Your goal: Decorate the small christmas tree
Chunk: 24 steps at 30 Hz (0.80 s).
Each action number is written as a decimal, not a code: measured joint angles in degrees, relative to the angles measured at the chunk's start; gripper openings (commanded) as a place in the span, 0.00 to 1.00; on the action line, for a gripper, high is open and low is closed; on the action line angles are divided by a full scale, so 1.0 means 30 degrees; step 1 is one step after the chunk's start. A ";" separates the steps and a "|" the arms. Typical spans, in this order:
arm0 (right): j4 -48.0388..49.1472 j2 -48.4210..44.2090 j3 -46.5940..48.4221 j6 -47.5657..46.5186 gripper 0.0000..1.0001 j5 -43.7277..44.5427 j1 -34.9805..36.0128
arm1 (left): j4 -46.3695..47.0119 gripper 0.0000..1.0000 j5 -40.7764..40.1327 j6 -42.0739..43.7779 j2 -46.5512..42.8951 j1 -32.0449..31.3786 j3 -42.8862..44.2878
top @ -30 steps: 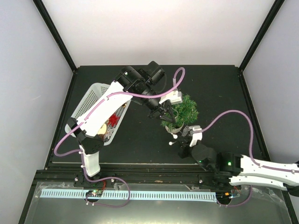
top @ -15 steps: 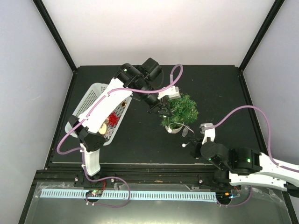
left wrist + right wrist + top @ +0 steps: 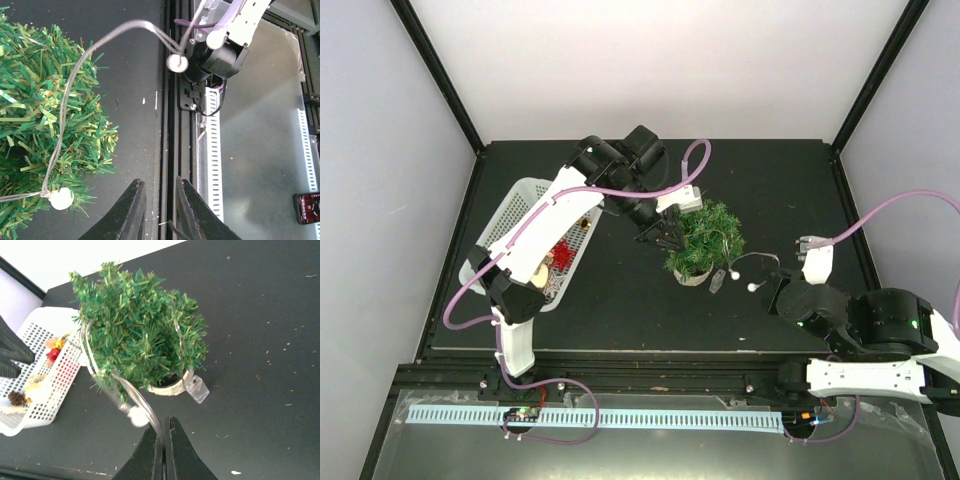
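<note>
Shows the small christmas tree [image 3: 708, 236] upright on its whitish pot base [image 3: 172, 386], a little right of the middle of the dark table [image 3: 790, 190]. Places the left claw [image 3: 658, 234] just beside the tree's left flank, level with the sprigs; cannot tell from above whether touching them. From the left wrist, puts the green needles up and to the left of the fingers [image 3: 131, 210], which stand narrowly parted with only table edge showing in the gap and nothing plainly gripped.

Finds the right claw [image 3: 162, 424] nearer and to the right of the tree, apart from it. Pinched almost closed on the clear wire of a light string [image 3: 142, 402], which runs from between the fingertips up into the near branches. From above, traces that same wire arcing off the tree's right side across open table toward the right arm. Counts two round white bulbs [image 3: 731, 272] hanging on it just near-right of the pot. Also picks out a small clear plastic piece [image 3: 197, 388] lying against the right of the pot base.

Sets a white basket [image 3: 525, 215] well left of the tree, under the left arm, with red and gold ornaments [image 3: 54, 351] inside.
</note>
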 measured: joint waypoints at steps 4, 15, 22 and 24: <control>-0.1268 0.0699 0.1195 0.0663 0.01 0.0729 -0.0189 | -0.0007 0.23 -0.0328 0.0080 0.0000 0.0000 -0.0036; -0.2382 0.2922 0.2725 -0.0335 0.01 -0.0539 -0.3759 | 0.0714 0.25 -0.2361 -0.0219 -0.0066 0.0692 -0.0073; -0.1443 0.5013 0.3264 -0.2659 0.01 -0.3490 -0.7861 | 0.1741 0.25 -0.3359 -0.0277 -0.0066 0.1020 -0.0335; -0.1268 0.5056 0.3475 -0.3184 0.01 -0.4226 -0.8918 | 0.1982 0.26 -0.3351 -0.0321 -0.0073 0.1020 -0.0576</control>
